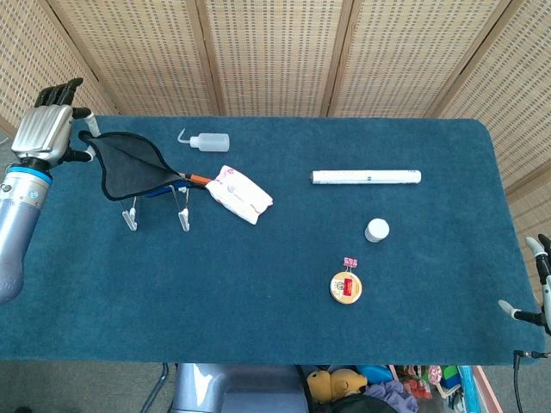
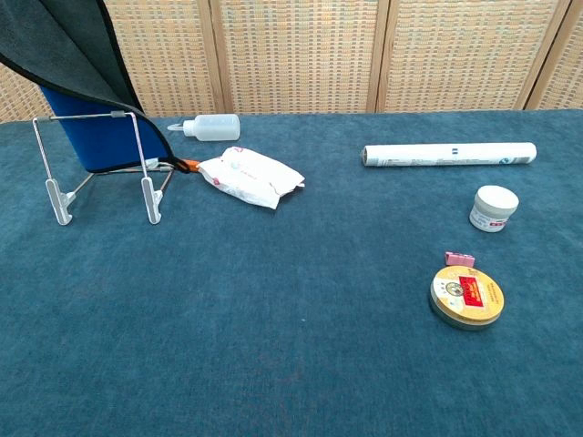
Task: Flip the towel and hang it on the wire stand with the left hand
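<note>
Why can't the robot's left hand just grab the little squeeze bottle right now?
Probably it can't yet. The left hand is busy holding the towel, stretched over the wire stand. The squeeze bottle lies past the towel, with nothing lying over it, but the hand would likely have to let go first.

Right robot hand mostly beyond frame edge.

Left hand up at the table's far left corner, gripping the towel; right hand barely showing.
</note>
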You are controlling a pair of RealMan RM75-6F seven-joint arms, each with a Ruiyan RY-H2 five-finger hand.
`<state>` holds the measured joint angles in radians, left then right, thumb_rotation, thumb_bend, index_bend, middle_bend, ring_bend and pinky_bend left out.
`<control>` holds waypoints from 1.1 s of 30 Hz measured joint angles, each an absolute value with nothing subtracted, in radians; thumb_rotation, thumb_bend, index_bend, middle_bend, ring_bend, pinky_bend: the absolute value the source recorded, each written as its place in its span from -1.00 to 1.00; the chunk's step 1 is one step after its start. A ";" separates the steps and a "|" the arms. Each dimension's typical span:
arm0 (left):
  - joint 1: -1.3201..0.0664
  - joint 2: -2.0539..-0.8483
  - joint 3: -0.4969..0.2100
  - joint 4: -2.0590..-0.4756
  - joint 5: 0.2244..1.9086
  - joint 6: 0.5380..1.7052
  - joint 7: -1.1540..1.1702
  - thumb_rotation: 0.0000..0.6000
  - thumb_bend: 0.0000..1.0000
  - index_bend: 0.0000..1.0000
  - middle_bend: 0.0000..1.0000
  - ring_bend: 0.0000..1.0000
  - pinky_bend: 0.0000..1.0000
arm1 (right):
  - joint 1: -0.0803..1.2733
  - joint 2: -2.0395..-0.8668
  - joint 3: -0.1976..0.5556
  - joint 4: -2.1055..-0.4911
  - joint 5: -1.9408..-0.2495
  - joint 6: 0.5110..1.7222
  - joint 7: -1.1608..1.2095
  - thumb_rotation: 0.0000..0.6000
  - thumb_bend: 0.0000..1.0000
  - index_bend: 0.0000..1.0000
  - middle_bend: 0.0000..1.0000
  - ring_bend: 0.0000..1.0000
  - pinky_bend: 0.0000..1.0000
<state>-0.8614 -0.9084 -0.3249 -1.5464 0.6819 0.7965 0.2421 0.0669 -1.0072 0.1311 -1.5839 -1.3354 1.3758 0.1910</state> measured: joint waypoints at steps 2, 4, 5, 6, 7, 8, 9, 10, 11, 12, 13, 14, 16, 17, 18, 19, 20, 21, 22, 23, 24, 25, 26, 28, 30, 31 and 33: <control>-0.855 -0.900 -0.321 -1.547 0.688 0.795 0.234 1.00 0.23 0.78 -1.00 -1.00 -1.00 | 0.066 -1.006 0.131 -1.584 -1.336 1.377 0.192 1.00 -1.00 -1.00 -1.00 -1.00 -1.00; -0.849 -0.891 -0.315 -1.550 0.697 0.791 0.229 1.00 0.23 0.78 -1.00 -1.00 -1.00 | 0.065 -1.006 0.130 -1.585 -1.338 1.378 0.194 1.00 -1.00 -1.00 -1.00 -1.00 -1.00; -0.846 -0.886 -0.312 -1.553 0.700 0.787 0.228 1.00 0.23 0.78 -1.00 -1.00 -1.00 | 0.065 -1.006 0.130 -1.585 -1.338 1.379 0.195 1.00 -1.00 -1.00 -1.00 -1.00 -1.00; -0.842 -0.880 -0.309 -1.557 0.704 0.784 0.226 1.00 0.23 0.78 -1.00 -1.00 -1.00 | 0.065 -1.005 0.130 -1.585 -1.340 1.380 0.196 1.00 -1.00 -1.00 -1.00 -1.00 -1.00; -0.839 -0.873 -0.305 -1.563 0.708 0.780 0.225 1.00 0.23 0.78 -1.00 -1.00 -1.00 | 0.065 -1.005 0.130 -1.585 -1.341 1.380 0.197 1.00 -1.00 -1.00 -1.00 -1.00 -1.00; -0.835 -0.864 -0.299 -1.570 0.713 0.777 0.224 1.00 0.23 0.78 -1.00 -1.00 -1.00 | 0.065 -1.005 0.130 -1.585 -1.341 1.381 0.197 1.00 -1.00 -1.00 -1.00 -1.00 -1.00; -0.832 -0.857 -0.295 -1.577 0.716 0.774 0.225 1.00 0.23 0.78 -1.00 -1.00 -1.00 | 0.065 -1.004 0.129 -1.586 -1.342 1.381 0.198 1.00 -1.00 -1.00 -1.00 -1.00 -1.00; -0.829 -0.850 -0.291 -1.583 0.719 0.773 0.225 1.00 0.23 0.78 -1.00 -1.00 -1.00 | 0.064 -1.004 0.129 -1.586 -1.342 1.381 0.198 1.00 -1.00 -1.00 -1.00 -1.00 -1.00; -0.824 -0.843 -0.285 -1.591 0.723 0.773 0.227 1.00 0.23 0.78 -1.00 -1.00 -1.00 | 0.064 -1.004 0.129 -1.586 -1.342 1.382 0.199 1.00 -1.00 -1.00 -1.00 -1.00 -1.00; -0.821 -0.838 -0.281 -1.596 0.727 0.775 0.228 1.00 0.23 0.78 -1.00 -1.00 -1.00 | 0.064 -1.003 0.129 -1.586 -1.343 1.382 0.201 1.00 -1.00 -1.00 -1.00 -1.00 -1.00; -0.817 -0.833 -0.277 -1.601 0.731 0.777 0.230 1.00 0.23 0.78 -1.00 -1.00 -1.00 | 0.063 -1.003 0.129 -1.586 -1.343 1.383 0.202 1.00 -1.00 -1.00 -1.00 -1.00 -1.00; -0.812 -0.827 -0.272 -1.609 0.735 0.780 0.232 1.00 0.23 0.78 -1.00 -1.00 -1.00 | 0.063 -1.002 0.128 -1.586 -1.344 1.384 0.203 1.00 -1.00 -1.00 -1.00 -1.00 -1.00; -0.803 -0.817 -0.264 -1.622 0.746 0.785 0.231 1.00 0.23 0.78 -1.00 -1.00 -1.00 | 0.063 -1.001 0.128 -1.587 -1.347 1.385 0.205 1.00 -1.00 -1.00 -1.00 -1.00 -1.00; -0.798 -0.814 -0.261 -1.628 0.753 0.788 0.230 1.00 0.23 0.78 -1.00 -1.00 -1.00 | 0.062 -1.001 0.127 -1.588 -1.350 1.387 0.206 1.00 -1.00 -1.00 -1.00 -1.00 -1.00; -0.792 -0.810 -0.258 -1.635 0.763 0.793 0.229 1.00 0.23 0.78 -1.00 -1.00 -1.00 | 0.061 -0.999 0.126 -1.589 -1.353 1.390 0.208 1.00 -1.00 -1.00 -1.00 -1.00 -1.00; -0.786 -0.807 -0.255 -1.642 0.775 0.798 0.227 1.00 0.23 0.78 -1.00 -1.00 -1.00 | 0.060 -0.998 0.125 -1.590 -1.355 1.391 0.209 1.00 -1.00 -1.00 -1.00 -1.00 -1.00; -0.777 -0.803 -0.250 -1.652 0.794 0.807 0.224 1.00 0.23 0.78 -1.00 -1.00 -1.00 | 0.059 -0.998 0.125 -1.591 -1.356 1.393 0.210 1.00 -1.00 -1.00 -1.00 -1.00 -1.00; -0.770 -0.801 -0.246 -1.659 0.809 0.814 0.222 1.00 0.23 0.78 -1.00 -1.00 -1.00 | 0.058 -0.997 0.124 -1.592 -1.358 1.395 0.211 1.00 -1.00 -1.00 -1.00 -1.00 -1.00; -0.763 -0.800 -0.242 -1.666 0.823 0.821 0.220 1.00 0.23 0.78 -1.00 -1.00 -1.00 | 0.058 -0.996 0.124 -1.592 -1.359 1.396 0.211 1.00 -1.00 -1.00 -1.00 -1.00 -1.00; -0.754 -0.799 -0.237 -1.675 0.841 0.830 0.218 1.00 0.23 0.78 -1.00 -1.00 -1.00 | 0.057 -0.996 0.124 -1.593 -1.360 1.397 0.211 1.00 -1.00 -1.00 -1.00 -1.00 -1.00; -0.749 -0.799 -0.233 -1.680 0.853 0.836 0.217 1.00 0.23 0.78 -1.00 -1.00 -1.00 | 0.057 -0.995 0.123 -1.594 -1.363 1.399 0.212 1.00 -1.00 -1.00 -1.00 -1.00 -1.00; -0.744 -0.801 -0.227 -1.686 0.867 0.839 0.216 1.00 0.23 0.78 -1.00 -1.00 -1.00 | 0.056 -0.995 0.122 -1.595 -1.366 1.401 0.212 1.00 -1.00 -1.00 -1.00 -1.00 -1.00; -0.736 -0.804 -0.220 -1.693 0.886 0.846 0.217 1.00 0.23 0.78 -1.00 -1.00 -1.00 | 0.055 -0.994 0.121 -1.596 -1.369 1.404 0.213 1.00 -1.00 -1.00 -1.00 -1.00 -1.00; -0.725 -0.813 -0.208 -1.701 0.913 0.861 0.220 1.00 0.23 0.78 -1.00 -1.00 -1.00 | 0.053 -0.992 0.119 -1.597 -1.373 1.407 0.217 1.00 -1.00 -1.00 -1.00 -1.00 -1.00; -0.713 -0.827 -0.190 -1.708 0.939 0.876 0.229 1.00 0.23 0.78 -1.00 -1.00 -1.00 | 0.051 -0.990 0.118 -1.599 -1.377 1.411 0.222 1.00 -1.00 -1.00 -1.00 -1.00 -1.00; -0.708 -0.834 -0.182 -1.710 0.947 0.882 0.235 1.00 0.23 0.78 -1.00 -1.00 -1.00 | 0.050 -0.989 0.117 -1.599 -1.379 1.413 0.224 1.00 -1.00 -1.00 -1.00 -1.00 -1.00; -0.699 -0.850 -0.168 -1.711 0.960 0.892 0.248 1.00 0.23 0.78 -1.00 -1.00 -1.00 | 0.047 -0.986 0.116 -1.602 -1.385 1.419 0.230 1.00 -1.00 -1.00 -1.00 -1.00 -1.00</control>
<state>-0.6986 -0.8500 -0.1680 -1.7108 0.9603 0.8924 0.2476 0.0471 -0.9858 0.1163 -1.6015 -1.3848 1.4193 0.2297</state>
